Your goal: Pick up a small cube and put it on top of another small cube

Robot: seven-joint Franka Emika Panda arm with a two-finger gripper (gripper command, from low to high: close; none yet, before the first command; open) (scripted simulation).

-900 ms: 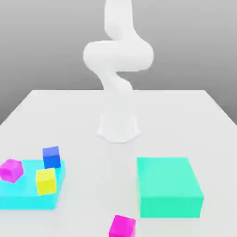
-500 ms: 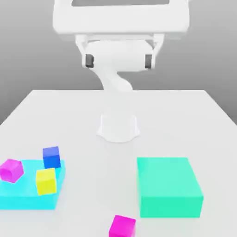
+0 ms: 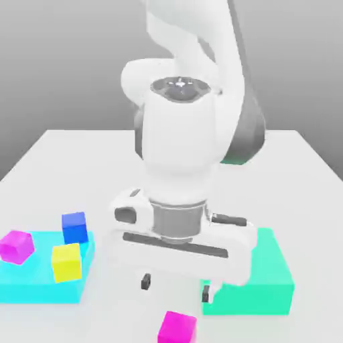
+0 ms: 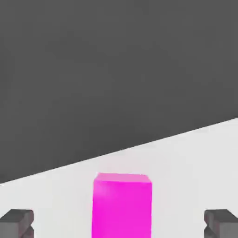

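The white two-finger gripper (image 3: 175,287) hangs with its jaws spread wide and empty, dark fingertips (image 3: 145,281) clear of everything. Just past them, on the white table (image 3: 80,154), sits the small hot pink-magenta cube (image 3: 177,327), untouched; in the hand view it lies between the two fingertips (image 4: 16,222). Beside the hand rests a mint-green block (image 3: 278,281). Toward the exterior view's left, a flat cyan slab (image 3: 33,285) carries a yellow cube (image 3: 67,262) and a violet-magenta cube (image 3: 16,246), with a blue cube (image 3: 74,228) at its far edge.

Small hot-pink cube (image 3: 177,327): plain, flat on the white table (image 3: 67,161), bottom centre of the exterior frame, apart from the teal block (image 3: 278,285); hand view, low centre (image 4: 122,204).
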